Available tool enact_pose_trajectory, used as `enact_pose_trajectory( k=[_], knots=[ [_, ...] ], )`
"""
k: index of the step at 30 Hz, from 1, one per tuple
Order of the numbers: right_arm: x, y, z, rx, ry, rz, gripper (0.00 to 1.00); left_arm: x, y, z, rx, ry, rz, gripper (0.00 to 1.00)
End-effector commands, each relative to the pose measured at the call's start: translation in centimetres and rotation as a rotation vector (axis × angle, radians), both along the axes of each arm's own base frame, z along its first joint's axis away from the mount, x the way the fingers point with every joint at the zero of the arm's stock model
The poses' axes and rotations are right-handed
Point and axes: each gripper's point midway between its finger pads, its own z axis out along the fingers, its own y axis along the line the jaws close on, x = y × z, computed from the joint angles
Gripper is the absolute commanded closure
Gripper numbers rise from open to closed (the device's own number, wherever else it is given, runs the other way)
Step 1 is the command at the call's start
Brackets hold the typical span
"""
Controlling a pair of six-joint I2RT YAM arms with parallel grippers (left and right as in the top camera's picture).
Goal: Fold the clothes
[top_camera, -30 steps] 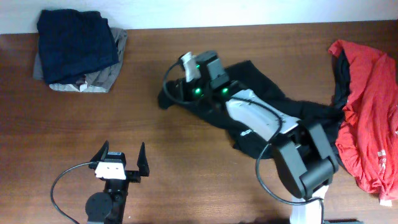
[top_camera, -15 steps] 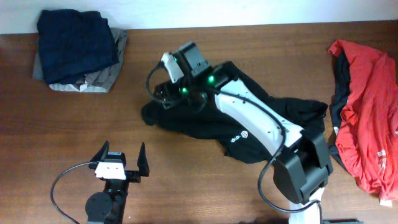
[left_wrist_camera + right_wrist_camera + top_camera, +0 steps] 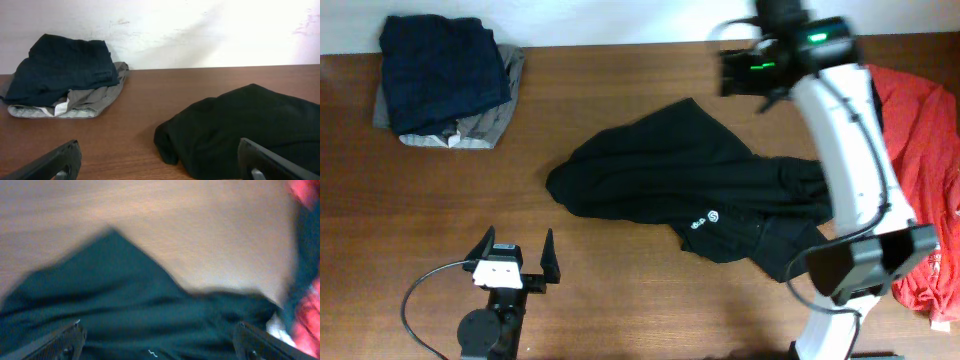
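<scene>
I have the black garment [image 3: 680, 185] lying loose and rumpled across the middle of the table [image 3: 620, 310], one rounded lobe toward the left arm and a tangle of folds at the right-hand end, its small white lettering face up. The right gripper [image 3: 735, 72] hangs high over the far side of the table, clear of the cloth. Its wrist view is blurred, but the fingers stand wide at the frame's edges with nothing between them. The left gripper [image 3: 517, 245] sits low at the near edge, likewise spread wide and empty, looking across bare wood at the garment's near lobe. A navy garment [image 3: 440, 60] is stacked on a grey one [image 3: 470, 130] at the far left corner, and the red garment [image 3: 920, 150] lies heaped at the right. I judge this as the laying-out step: the black piece is on the work area but not flat enough to fold. Next I would need a clean pinch on a true hem or corner, likely one arm at each end, to draw it out flat. The bunched right end looks likeliest to snag.
</scene>
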Motion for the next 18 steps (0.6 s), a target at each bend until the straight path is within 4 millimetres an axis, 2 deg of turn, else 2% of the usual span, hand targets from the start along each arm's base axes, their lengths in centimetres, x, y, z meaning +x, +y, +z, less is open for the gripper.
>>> enact_pose_trajectory(
  k=[1, 6, 9, 11, 15, 18],
  knots=[
    [-1.9, -4.7, 0.0, 0.001, 0.061, -0.143, 0.01, 0.0, 0.2, -0.1, 0.013, 0.002, 0.007, 0.01],
    [-5.6, -12.3, -1.1, 0.073, 0.168, -0.538, 0.01, 0.0, 0.2, -0.1, 0.013, 0.002, 0.007, 0.01],
    [-7.1, -14.8, -1.7, 0.128, 0.211, -0.673, 0.01, 0.0, 0.2, -0.1, 0.013, 0.002, 0.007, 0.01],
    [-8.2, -16.2, -2.9, 0.154, 0.255, -0.744, 0.01, 0.0, 0.2, -0.1, 0.013, 0.002, 0.007, 0.01],
    [-9.6, -16.4, -5.3, 0.169, 0.335, -0.857, 0.01, 0.0, 0.2, -0.1, 0.013, 0.002, 0.007, 0.01],
    [-10.0, -15.1, -7.6, 0.178, 0.399, -0.857, 0.01, 0.0, 0.2, -0.1, 0.013, 0.002, 0.007, 0.01]
  ],
)
